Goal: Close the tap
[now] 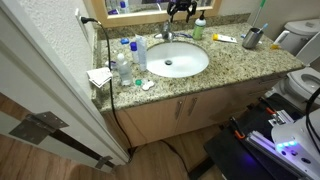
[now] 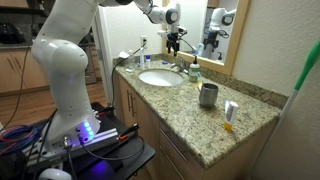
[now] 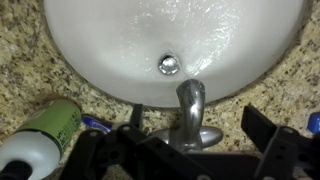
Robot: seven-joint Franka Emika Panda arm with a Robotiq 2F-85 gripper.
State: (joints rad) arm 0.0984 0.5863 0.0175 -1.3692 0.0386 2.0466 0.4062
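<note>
The hand [image 3: 178, 142] is wide open. In the wrist view its two dark fingers [image 3: 272, 140] stand far apart at the bottom of the picture, and the tap [image 3: 190, 108] sits between them. The fingers do not touch it. The tap is small and shiny, and its short bent spout points out over the white basin [image 3: 100, 40]. The round drain [image 3: 169, 65] shows just past the tip of the spout. A green soap bottle [image 3: 45, 130] is near the tap on one side.

In both exterior views the hand [image 1: 180, 10] [image 2: 175, 42] hangs over the tap [image 1: 165, 35] [image 2: 183, 62]. The tap stands at the back edge of the basin [image 1: 190, 55] [image 2: 160, 78], close to the mirror [image 2: 215, 25]. The big white arm [image 2: 60, 60] reaches over the bench [image 1: 250, 65] [image 2: 200, 125], which is speckled brown stone.

In an exterior view, clear bottles with blue caps [image 1: 125, 60] stand together beside the basin, and a white cloth [image 1: 100, 77] lies near them at the edge of the bench. A metal cup [image 1: 252, 38] [image 2: 208, 95] stands on the far side of the basin from the bottles, well apart from the tap. A white toilet [image 1: 300, 40] is past that end of the bench
</note>
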